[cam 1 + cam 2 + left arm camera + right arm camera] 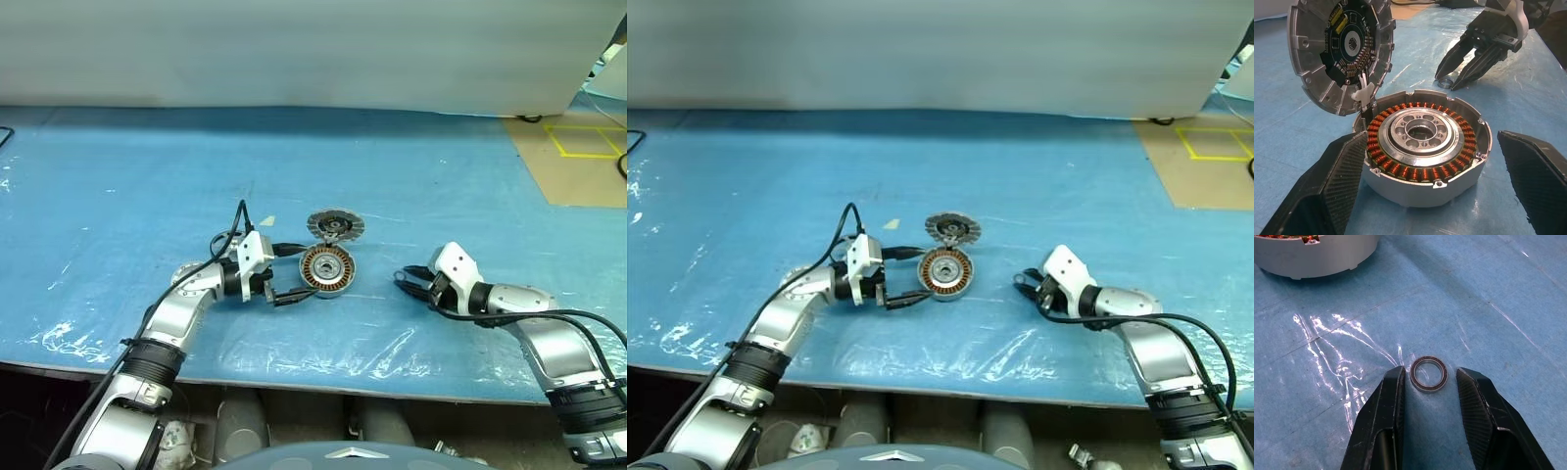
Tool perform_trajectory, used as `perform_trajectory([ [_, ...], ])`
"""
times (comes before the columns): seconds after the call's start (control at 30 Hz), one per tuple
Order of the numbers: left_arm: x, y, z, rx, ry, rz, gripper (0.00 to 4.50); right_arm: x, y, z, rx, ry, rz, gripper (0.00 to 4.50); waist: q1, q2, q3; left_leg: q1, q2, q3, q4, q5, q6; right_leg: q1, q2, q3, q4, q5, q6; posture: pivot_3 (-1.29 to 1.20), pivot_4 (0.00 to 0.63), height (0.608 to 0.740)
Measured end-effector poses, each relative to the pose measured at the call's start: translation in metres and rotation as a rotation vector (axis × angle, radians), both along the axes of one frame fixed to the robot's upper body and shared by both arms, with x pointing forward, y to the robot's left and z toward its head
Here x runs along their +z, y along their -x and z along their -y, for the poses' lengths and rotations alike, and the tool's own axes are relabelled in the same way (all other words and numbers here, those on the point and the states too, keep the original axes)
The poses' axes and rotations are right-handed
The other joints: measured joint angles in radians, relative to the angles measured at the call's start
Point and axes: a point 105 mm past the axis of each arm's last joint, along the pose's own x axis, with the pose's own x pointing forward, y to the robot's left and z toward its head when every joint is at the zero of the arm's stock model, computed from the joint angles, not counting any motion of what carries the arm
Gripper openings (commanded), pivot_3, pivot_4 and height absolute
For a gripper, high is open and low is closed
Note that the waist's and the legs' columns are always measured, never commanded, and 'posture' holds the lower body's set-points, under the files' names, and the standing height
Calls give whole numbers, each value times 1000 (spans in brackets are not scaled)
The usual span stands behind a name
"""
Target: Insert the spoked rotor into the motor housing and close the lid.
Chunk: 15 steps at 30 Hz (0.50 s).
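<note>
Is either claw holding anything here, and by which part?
Nothing held: the left claw is open around the motor housing; the right claw is open around a small ring.

On the blue tabletop (1038, 166) the motor housing (945, 273) sat with its copper windings exposed, the lid (952, 229) tilted up just behind it. The left claw (906, 276) spread wide, just beside the housing; the right claw (1028, 283) lay well apart to its right

bright, even overhead light, soft short shadows. white glare streaks on the clear plastic film (323, 357) over the blue worktop (118, 186). wrist views sharp up close; the motor housing (1425, 147) glints, far background slightly soft.
</note>
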Motion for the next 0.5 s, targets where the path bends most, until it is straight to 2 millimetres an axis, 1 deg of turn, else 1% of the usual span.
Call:
perform_trajectory([
  [0.07,0,0,0,0,0,0,4500,0,0,0,2,1,4,1310,0,0,0,0,0,0,0,0,0,0,0,0,0,0,0,0,150,740],
  [0.13,0,0,0,0,0,1,4500,0,0,-1,9,3,7,767,0,0,0,0,0,0,0,0,0,0,0,0,0,0,0,0,150,740],
  [0.17,0,0,0,0,-1,2,4500,0,0,-2,12,5,11,648,0,0,0,0,0,0,0,0,0,0,0,0,0,0,0,0,150,740],
  [0.33,1,-1,-1,3,-4,5,4500,1,-2,-5,28,20,23,649,-2,0,0,1,0,0,0,0,0,1,0,0,0,0,0,0,150,740],
  [0.4,1,-1,-2,8,-5,6,4500,5,-4,-7,38,16,27,649,-3,0,0,1,0,0,0,0,0,0,0,-1,1,0,0,0,150,740],
  [0.47,1,-2,-4,14,-6,7,4500,15,-7,-15,64,-12,38,649,-4,0,0,1,0,0,0,0,0,0,0,-1,1,0,0,0,150,740],
  [0.5,2,-1,-6,15,-8,8,4500,25,-8,-24,96,-42,45,649,-4,0,0,1,0,0,0,0,0,-1,0,-1,1,0,0,0,150,740],
])
